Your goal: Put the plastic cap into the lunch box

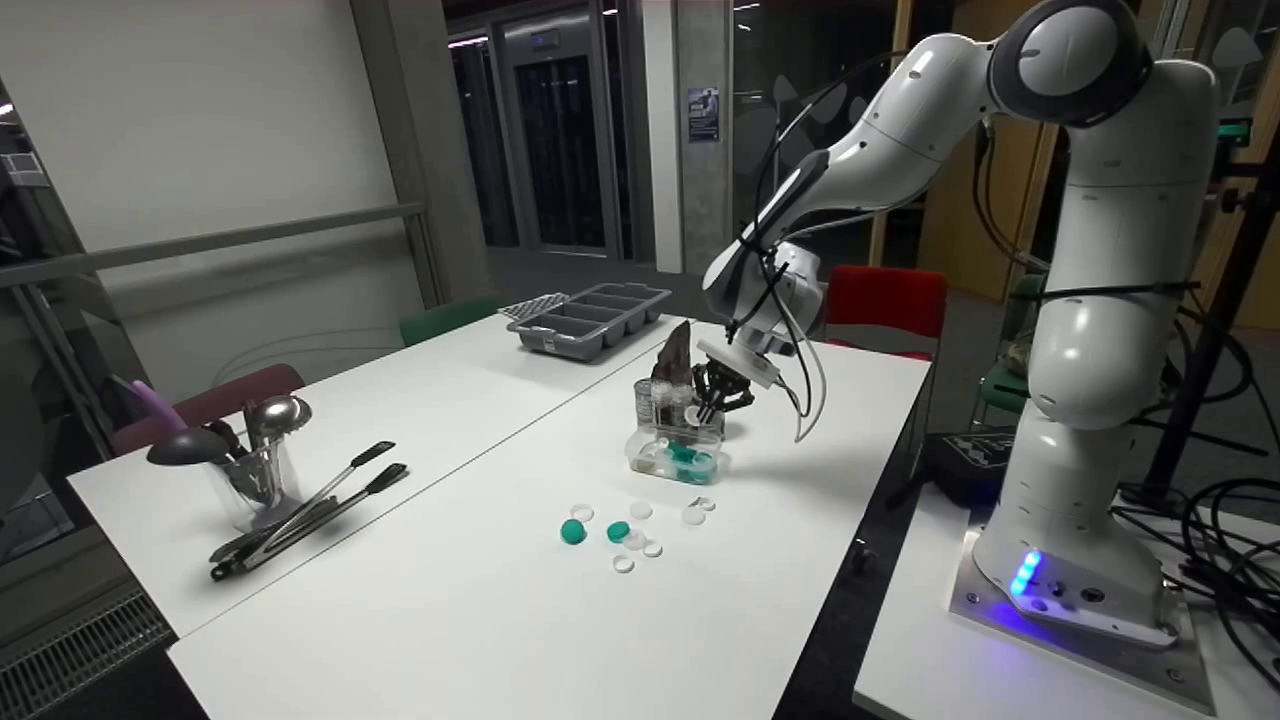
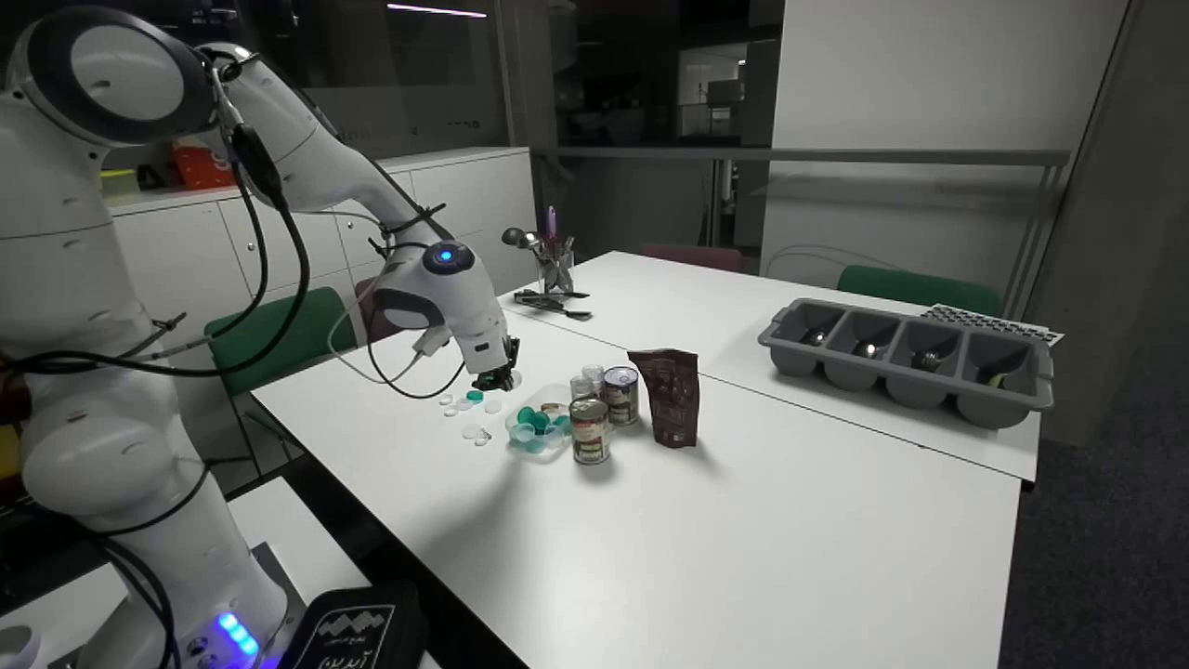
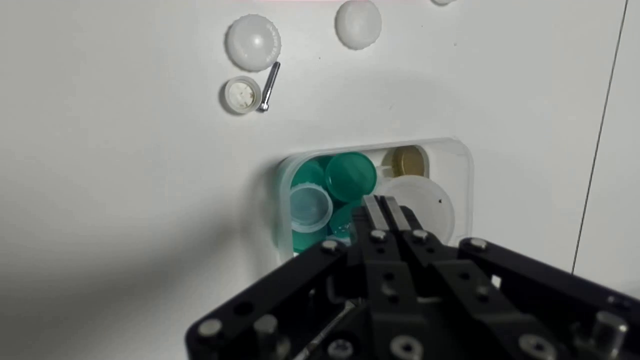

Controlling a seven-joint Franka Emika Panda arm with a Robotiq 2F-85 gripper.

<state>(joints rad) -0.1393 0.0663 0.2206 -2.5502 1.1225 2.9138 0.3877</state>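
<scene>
Overhead, gripper (image 3: 382, 201) pinching cap (image 3: 427, 206), lunch box (image 3: 452, 157) holding teal caps (image 3: 351, 176)

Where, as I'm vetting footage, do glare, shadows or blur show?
Wrist view: glare on a loose white plastic cap, soft shadow left of the clear lunch box, gripper looking slightly blurred near the bottom edge; in both exterior views, blue base lights glow brightly.

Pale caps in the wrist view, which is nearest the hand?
The large white cap at the hand, above the lunch box and seemingly gripped; the other pale caps lie lower, in the box or on the table.
</scene>
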